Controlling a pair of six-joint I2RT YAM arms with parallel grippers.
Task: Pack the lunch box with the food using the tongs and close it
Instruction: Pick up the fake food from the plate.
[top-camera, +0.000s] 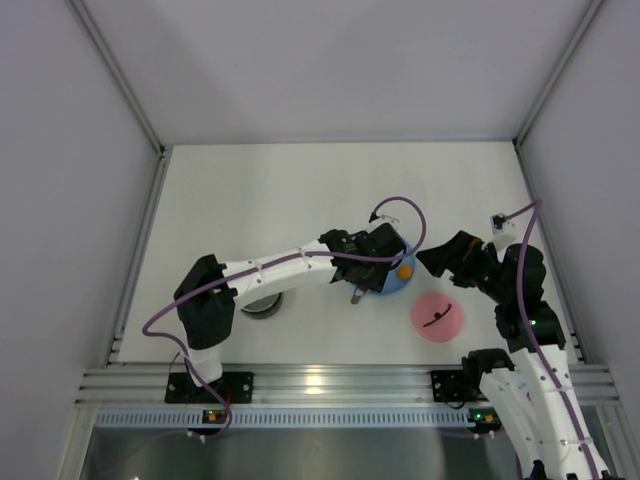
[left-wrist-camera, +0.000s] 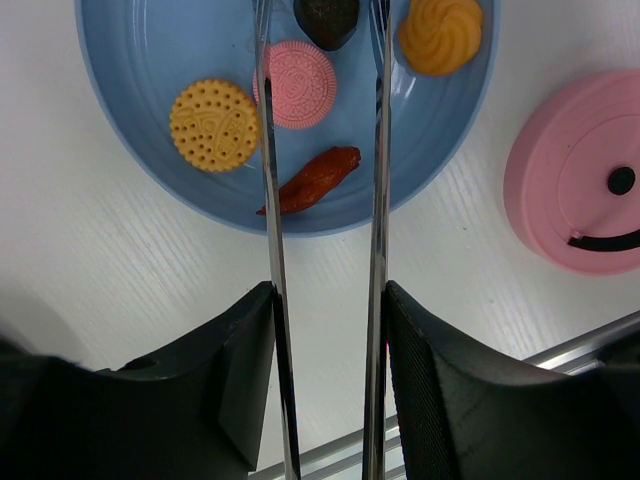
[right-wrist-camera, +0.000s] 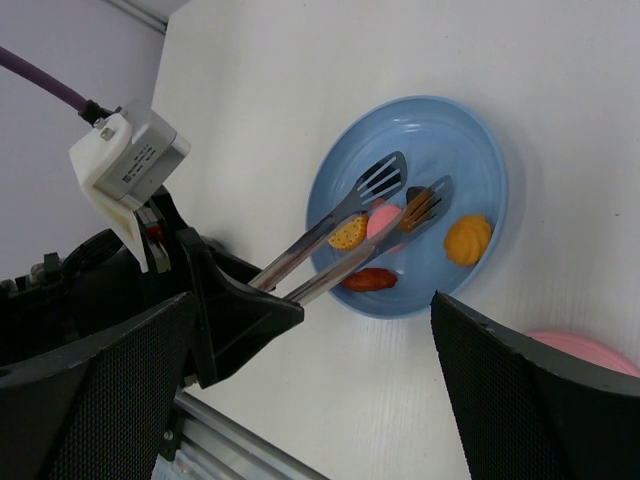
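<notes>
The left jaws clamp the tongs (left-wrist-camera: 377, 250) over the plated food (left-wrist-camera: 297, 84) ahead, the right jaws wide and empty; packing and closing remain.

The top view looks down on the whole bench (top-camera: 300, 190) from high at its near edge. The left wrist view sits close over the blue plate (left-wrist-camera: 130, 50), looking along the tongs (left-wrist-camera: 271, 250); the right wrist view sees that plate slantwise, from farther off.

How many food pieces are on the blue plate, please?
5: dotted orange biscuit beside pink biscuit, red-brown strip by the plate rim, dark piece inside the tongs, orange swirl apart; more may be hidden.
</notes>
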